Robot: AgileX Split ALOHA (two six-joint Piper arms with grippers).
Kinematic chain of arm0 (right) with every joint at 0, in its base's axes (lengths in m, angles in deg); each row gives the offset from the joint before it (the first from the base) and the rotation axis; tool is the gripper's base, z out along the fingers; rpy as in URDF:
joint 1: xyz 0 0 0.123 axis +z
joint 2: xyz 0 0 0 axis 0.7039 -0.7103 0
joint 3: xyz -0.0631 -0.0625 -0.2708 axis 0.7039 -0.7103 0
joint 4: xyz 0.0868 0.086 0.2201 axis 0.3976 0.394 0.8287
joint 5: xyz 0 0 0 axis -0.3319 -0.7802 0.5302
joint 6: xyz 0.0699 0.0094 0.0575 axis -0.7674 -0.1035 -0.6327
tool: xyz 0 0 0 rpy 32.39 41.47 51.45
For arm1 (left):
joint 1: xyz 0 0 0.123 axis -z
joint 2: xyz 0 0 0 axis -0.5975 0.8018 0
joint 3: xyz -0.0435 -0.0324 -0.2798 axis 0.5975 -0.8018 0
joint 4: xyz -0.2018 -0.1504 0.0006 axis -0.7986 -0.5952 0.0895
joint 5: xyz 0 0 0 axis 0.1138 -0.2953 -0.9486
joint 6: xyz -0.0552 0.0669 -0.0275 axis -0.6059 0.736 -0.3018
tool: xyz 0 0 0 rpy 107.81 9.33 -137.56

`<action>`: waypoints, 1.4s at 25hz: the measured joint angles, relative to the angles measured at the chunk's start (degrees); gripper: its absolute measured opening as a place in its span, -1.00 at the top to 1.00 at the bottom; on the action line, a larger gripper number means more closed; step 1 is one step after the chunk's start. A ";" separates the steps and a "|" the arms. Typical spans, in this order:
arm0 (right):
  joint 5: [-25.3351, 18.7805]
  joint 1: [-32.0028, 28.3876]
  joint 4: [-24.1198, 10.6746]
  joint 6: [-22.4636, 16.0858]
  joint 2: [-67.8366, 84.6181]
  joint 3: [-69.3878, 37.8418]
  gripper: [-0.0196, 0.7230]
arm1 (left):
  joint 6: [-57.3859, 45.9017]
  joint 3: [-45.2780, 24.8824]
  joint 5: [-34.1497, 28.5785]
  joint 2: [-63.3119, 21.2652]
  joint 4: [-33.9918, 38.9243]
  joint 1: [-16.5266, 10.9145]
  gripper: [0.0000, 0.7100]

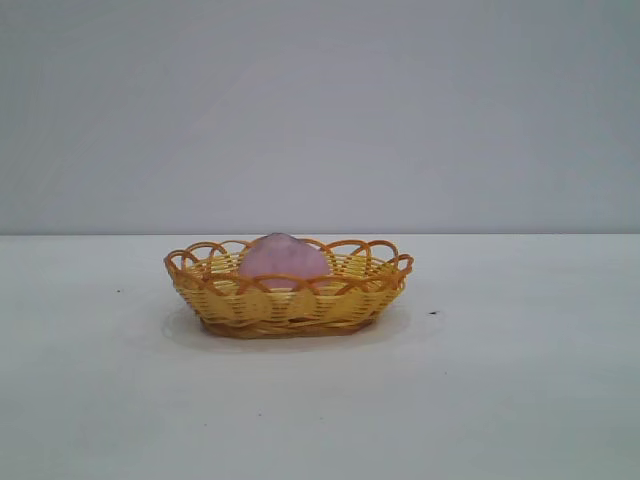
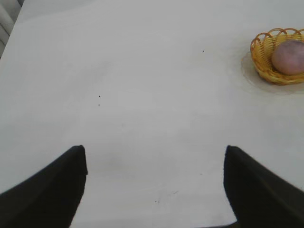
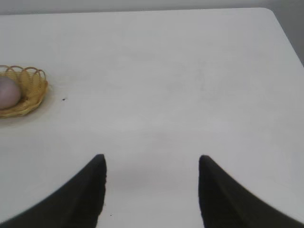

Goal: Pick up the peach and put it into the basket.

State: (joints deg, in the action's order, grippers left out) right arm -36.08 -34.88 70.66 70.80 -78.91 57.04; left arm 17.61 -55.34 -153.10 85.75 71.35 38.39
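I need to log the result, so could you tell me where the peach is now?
The peach lies inside the basket, near the middle of the table in the exterior view.

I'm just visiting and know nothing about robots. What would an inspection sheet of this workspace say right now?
Surface: white table, bare apart from a few tiny dark specks.
Job's things: peach sits inside the basket, which stands upright on the table.
Clutter: nothing seen.
Grippers: left gripper open, empty, over bare table, away from the basket; right gripper open, empty, likewise apart from the basket.
Cables: nothing seen.
Surroundings: plain grey wall behind the table.
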 joint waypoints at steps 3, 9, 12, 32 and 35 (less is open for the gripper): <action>0.11 0.00 0.34 0.40 0.25 -0.33 -0.15 | 0.00 0.00 0.00 0.00 0.00 0.00 -0.55; 0.11 1.50 0.47 0.59 0.25 -0.33 -0.08 | 0.00 0.00 0.00 0.00 0.00 0.00 -0.55; 0.11 1.86 0.57 0.59 0.25 -0.33 -0.08 | 0.00 0.00 0.00 0.00 0.00 0.00 -0.55; 0.11 -2.54 0.57 0.59 0.25 -0.33 -0.08 | 0.00 0.00 0.00 0.00 0.00 0.00 -0.55; 0.11 -3.48 0.57 0.59 0.25 -0.33 -0.08 | 0.00 0.00 0.00 0.00 0.00 0.00 -0.55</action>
